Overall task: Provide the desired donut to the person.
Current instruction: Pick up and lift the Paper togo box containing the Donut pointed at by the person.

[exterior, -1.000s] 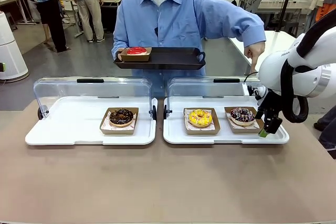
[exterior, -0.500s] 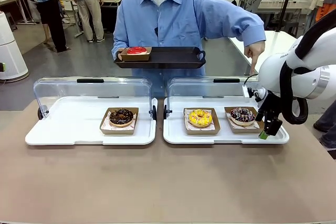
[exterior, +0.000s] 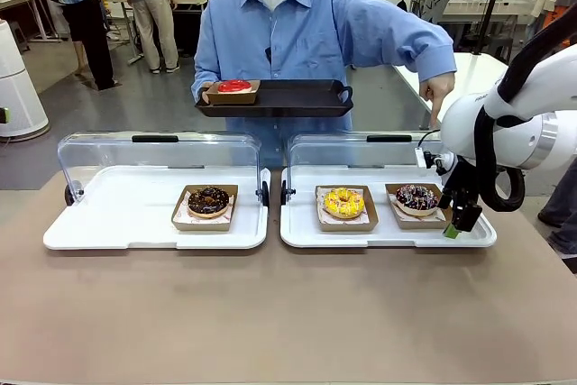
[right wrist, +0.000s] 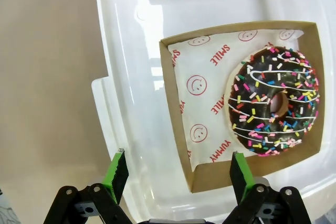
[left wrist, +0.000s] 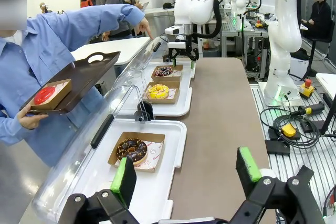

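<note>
The right gripper (right wrist: 178, 174) is positioned with its jaws spread wide over the near corner of the box (right wrist: 175, 108), and the sprinkled chocolate donut (right wrist: 274, 100) is located ahead of the jaws, offset toward the right-hand finger.

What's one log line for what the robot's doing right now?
right gripper: open beside sprinkle donut | left gripper: open | person: pointing, holding black tray

The brown table (exterior: 270, 313) bears a left tray (exterior: 117, 214) and a right tray (exterior: 388, 242).

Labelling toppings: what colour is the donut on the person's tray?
Red; the donut shows best in the left wrist view.
</note>
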Controlling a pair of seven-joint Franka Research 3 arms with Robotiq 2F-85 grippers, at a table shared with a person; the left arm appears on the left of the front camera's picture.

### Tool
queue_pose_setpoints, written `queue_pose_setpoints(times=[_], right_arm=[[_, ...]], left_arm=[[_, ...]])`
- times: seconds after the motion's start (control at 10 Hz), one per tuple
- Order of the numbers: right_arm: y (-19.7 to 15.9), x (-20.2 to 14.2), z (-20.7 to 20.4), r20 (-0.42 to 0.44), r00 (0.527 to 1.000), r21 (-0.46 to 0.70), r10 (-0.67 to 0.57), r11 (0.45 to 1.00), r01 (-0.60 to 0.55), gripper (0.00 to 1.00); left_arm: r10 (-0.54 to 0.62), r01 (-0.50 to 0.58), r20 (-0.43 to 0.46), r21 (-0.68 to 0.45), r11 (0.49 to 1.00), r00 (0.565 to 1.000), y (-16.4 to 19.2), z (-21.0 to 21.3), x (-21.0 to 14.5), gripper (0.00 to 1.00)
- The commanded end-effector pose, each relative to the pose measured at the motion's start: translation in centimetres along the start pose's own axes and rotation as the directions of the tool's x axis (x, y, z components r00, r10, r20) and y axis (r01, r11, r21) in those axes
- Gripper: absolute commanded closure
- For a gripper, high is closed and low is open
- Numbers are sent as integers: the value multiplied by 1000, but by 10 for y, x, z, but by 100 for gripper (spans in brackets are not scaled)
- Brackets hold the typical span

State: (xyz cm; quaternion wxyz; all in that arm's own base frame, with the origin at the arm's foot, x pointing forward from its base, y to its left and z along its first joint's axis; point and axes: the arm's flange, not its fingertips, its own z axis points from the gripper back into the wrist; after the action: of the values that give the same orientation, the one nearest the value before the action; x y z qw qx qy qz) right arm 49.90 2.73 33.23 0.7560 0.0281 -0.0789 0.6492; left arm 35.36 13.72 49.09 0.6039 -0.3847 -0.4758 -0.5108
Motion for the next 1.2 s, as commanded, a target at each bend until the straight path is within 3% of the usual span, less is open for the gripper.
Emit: queue_pose_setpoints(times=[0.0, 0.4, 0.5, 0.6, 0.7, 0.8, 1.0, 1.1], right_arm=[[-8, 1, -6, -3, 1000, -1, -23, 1000, 23, 0], [-14, -3, -11, -9, 999, 9, -37, 999, 37, 0], [-13, -4, -11, 9, 1000, 0, -16, 1000, 16, 11], [-13, -4, -10, 13, 1000, -1, -11, 1000, 11, 50], [-13, -4, -10, 16, 1000, -3, -11, 1000, 11, 66], [-13, -4, -10, 17, 1000, -4, -12, 1000, 12, 100], [-13, -4, -11, 20, 1000, -4, -8, 1000, 8, 100], [-13, -4, -10, 22, 1000, -4, -7, 1000, 7, 93]], left_arm=[[0, 0, 0, 15, 1000, 1000, 0, 0, 0, 0], [0, 0, 0, 15, 1000, 1000, 0, 0, 0, 0], [0, 0, 0, 15, 1000, 1000, 0, 0, 0, 0], [0, 0, 0, 15, 1000, 1000, 0, 0, 0, 0], [0, 0, 0, 15, 1000, 1000, 0, 0, 0, 0], [0, 0, 0, 15, 1000, 1000, 0, 0, 0, 0], [0, 0, 0, 15, 1000, 1000, 0, 0, 0, 0], [0, 0, 0, 15, 1000, 1000, 0, 0, 0, 0]])
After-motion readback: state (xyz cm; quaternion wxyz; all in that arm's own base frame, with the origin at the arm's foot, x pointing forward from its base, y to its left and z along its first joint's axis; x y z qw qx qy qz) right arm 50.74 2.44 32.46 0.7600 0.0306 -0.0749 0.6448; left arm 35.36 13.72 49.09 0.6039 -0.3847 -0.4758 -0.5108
